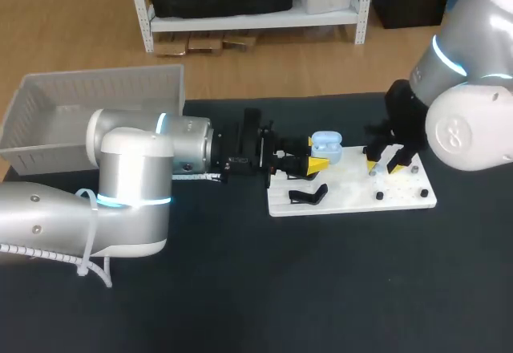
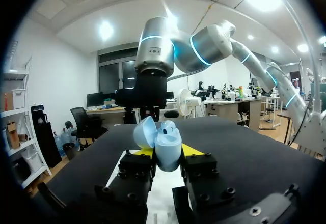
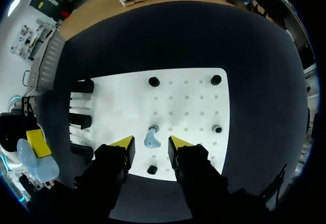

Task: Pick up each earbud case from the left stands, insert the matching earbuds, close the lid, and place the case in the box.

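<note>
My left gripper is shut on a light blue earbud case, holding it over the left end of the white board. In the left wrist view the case stands between the yellow tips of that gripper with its lid swung open. My right gripper hangs low over the board's right half. In the right wrist view it is open, its tips on either side of a light blue earbud standing on the board, with a gap on each side.
A grey basket stands at the back left of the table. A black stand lies on the board's front left. Black pegs dot the board, and black stands line its left edge.
</note>
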`<state>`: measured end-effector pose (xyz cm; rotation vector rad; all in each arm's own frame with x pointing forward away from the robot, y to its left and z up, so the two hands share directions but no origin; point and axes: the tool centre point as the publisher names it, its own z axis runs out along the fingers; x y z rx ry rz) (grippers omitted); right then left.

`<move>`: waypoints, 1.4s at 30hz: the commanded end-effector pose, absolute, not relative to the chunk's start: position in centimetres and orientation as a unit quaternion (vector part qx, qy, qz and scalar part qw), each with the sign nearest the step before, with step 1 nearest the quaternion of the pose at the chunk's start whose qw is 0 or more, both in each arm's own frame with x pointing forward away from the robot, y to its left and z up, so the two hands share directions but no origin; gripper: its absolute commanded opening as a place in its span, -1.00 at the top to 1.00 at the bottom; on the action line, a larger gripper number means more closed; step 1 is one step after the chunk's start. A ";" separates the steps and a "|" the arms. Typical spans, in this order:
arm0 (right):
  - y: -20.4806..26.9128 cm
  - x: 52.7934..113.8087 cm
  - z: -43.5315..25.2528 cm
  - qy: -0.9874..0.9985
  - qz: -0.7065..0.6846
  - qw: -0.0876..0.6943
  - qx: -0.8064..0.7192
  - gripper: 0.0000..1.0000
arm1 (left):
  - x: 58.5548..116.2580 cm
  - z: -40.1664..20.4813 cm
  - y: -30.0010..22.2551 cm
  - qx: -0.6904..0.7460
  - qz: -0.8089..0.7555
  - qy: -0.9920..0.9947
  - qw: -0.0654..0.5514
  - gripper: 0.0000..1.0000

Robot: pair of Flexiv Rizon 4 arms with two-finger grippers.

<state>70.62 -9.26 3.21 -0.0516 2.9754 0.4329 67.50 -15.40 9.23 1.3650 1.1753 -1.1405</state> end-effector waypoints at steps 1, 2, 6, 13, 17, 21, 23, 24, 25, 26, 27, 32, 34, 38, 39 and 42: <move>-9.2 70.9 2.9 0.988 0.143 0.064 -0.017 0.21 | 67.4 9.1 -15.4 0.559 -0.467 0.482 0.487 1.00; -9.2 70.9 2.9 0.988 0.142 0.064 -0.016 0.22 | 67.4 9.1 -15.4 0.559 -0.467 0.482 0.487 1.00; -9.2 71.0 2.9 0.988 0.140 0.063 -0.016 0.29 | 67.4 9.1 -15.4 0.559 -0.467 0.482 0.487 1.00; -9.2 70.9 2.8 0.989 0.135 0.059 -0.014 0.36 | 67.4 9.1 -15.4 0.559 -0.467 0.482 0.487 1.00; -9.2 70.9 2.7 0.989 0.133 0.058 -0.012 0.39 | 67.4 9.1 -15.4 0.559 -0.467 0.482 0.487 1.00; -9.2 71.0 2.6 0.990 0.130 0.057 -0.011 0.44 | 67.4 9.1 -15.4 0.559 -0.467 0.482 0.487 1.00; -9.2 71.0 2.5 0.990 0.128 0.056 -0.010 0.47 | 67.4 9.1 -15.4 0.559 -0.467 0.482 0.487 1.00; -9.1 71.0 2.5 0.990 0.127 0.056 -0.010 0.50 | 67.4 9.1 -15.4 0.559 -0.467 0.482 0.487 1.00; -9.1 71.1 2.5 0.990 0.126 0.056 -0.009 0.55 | 67.4 9.1 -15.4 0.559 -0.467 0.482 0.487 1.00; -9.1 71.1 2.5 0.990 0.126 0.056 -0.009 0.63 | 67.4 9.1 -15.4 0.559 -0.467 0.482 0.487 1.00; -9.1 71.1 2.5 0.991 0.125 0.055 -0.009 0.70 | 67.4 9.1 -15.4 0.559 -0.467 0.482 0.487 1.00; -8.9 70.9 2.8 0.991 0.123 0.057 -0.010 1.00 | 67.4 9.1 -15.4 0.559 -0.467 0.482 0.487 1.00; -8.9 70.9 3.2 0.991 0.121 0.058 -0.010 1.00 | 67.4 9.1 -15.4 0.559 -0.467 0.482 0.487 1.00; -8.9 70.8 4.2 0.991 0.116 0.064 -0.009 1.00 | 67.4 9.1 -15.4 0.559 -0.467 0.482 0.487 1.00; -9.0 70.8 4.5 0.991 0.115 0.064 -0.009 1.00 | 67.4 9.1 -15.4 0.559 -0.467 0.482 0.487 1.00; -9.2 70.7 5.7 0.992 0.111 0.063 0.000 1.00 | 67.4 9.1 -15.4 0.559 -0.467 0.482 0.487 1.00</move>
